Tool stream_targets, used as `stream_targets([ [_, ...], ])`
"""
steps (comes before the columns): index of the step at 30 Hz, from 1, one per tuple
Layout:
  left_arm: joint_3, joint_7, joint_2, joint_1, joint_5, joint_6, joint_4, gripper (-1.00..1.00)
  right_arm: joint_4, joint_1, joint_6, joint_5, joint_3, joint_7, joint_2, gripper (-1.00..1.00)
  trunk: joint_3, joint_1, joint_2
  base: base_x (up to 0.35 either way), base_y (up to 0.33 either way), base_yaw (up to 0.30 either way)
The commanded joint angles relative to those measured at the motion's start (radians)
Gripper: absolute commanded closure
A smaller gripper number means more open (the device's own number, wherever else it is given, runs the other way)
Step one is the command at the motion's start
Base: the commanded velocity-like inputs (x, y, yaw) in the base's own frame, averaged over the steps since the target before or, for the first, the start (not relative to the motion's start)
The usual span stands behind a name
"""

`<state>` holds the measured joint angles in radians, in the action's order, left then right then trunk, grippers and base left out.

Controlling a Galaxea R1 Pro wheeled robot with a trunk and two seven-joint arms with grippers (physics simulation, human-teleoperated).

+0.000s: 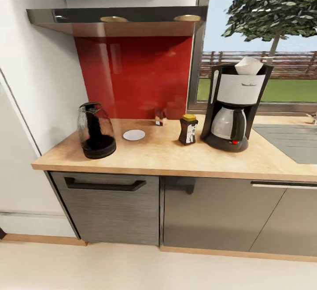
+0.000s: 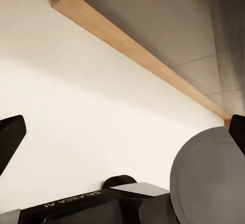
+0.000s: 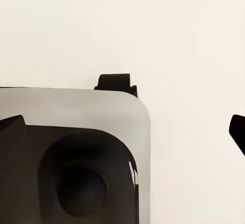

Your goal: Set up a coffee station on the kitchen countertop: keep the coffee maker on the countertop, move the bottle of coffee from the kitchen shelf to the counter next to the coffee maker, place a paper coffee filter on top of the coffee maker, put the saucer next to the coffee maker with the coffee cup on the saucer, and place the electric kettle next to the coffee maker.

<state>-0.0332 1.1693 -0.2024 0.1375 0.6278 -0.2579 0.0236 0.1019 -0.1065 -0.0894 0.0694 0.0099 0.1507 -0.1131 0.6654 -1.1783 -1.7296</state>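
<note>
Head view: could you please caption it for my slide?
Kettle, saucer, coffee jar and filter-topped coffee maker line the wooden countertop.

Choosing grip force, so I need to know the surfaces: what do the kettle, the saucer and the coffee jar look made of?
The electric kettle: dark see-through glass body, glossy highlights, with a black, likely plastic, base and lid. The saucer: plain white, smooth, probably glazed ceramic. The bottle of coffee: seemingly glass over dark contents, paper-like label, yellow lid that may be plastic.
</note>
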Motion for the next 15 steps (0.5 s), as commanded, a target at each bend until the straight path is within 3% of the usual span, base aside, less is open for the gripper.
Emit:
stream_targets([
  [1,-0.004,0.001,0.000,0.001,0.003,-0.006,-0.001,-1.00,-0.001,-0.001,-0.004,0.007,0.002,0.004,0.000,-1.00,0.001,0.000,0.000,0.099,0.286,0.000],
  [15,-0.004,0.001,0.000,0.001,0.003,-0.005,0.000,-1.00,-0.002,0.000,-0.004,0.007,0.002,0.004,0.000,-1.00,0.001,0.000,0.000,0.092,0.242,-0.006],
])
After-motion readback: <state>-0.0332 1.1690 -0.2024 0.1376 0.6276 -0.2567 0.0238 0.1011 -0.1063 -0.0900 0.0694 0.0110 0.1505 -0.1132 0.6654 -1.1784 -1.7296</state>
